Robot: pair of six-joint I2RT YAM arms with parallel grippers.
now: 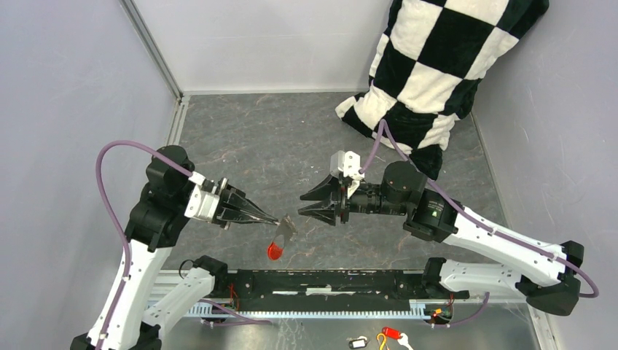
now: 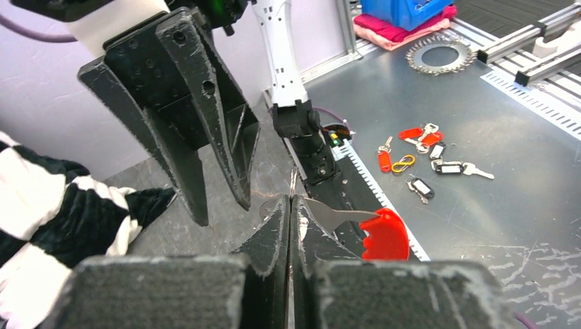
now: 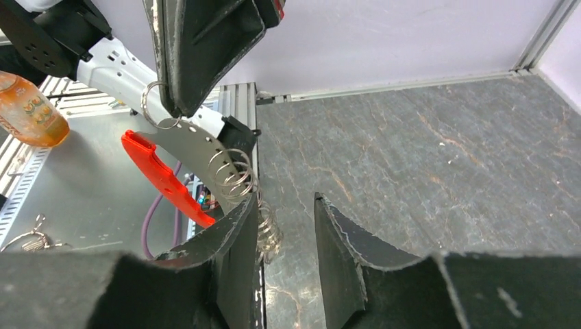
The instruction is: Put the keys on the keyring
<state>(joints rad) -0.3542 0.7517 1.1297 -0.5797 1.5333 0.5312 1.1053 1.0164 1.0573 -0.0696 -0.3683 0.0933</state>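
While left gripper [image 1: 276,219] clamps red keyring [image 1: 275,251], right gripper [image 1: 300,204] gapes, empty; keyring [image 3: 237,178] seemingly touching it.

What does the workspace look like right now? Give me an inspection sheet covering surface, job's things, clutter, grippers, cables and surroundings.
Surface: dark grey marbled table top.
Job's things: keyring with a long red plastic handle and a grey metal blade, held in the air; its silvery wire loops hanging alongside the blade.
Clutter: loose key tags on the metal bench beyond the table; black-and-white checkered cloth at the far right corner.
Grippers: left gripper shut on one of the keyring's wire loops; right gripper open, facing it.
Cables: purple cables looping along both arms.
Surroundings: pale grey walls.
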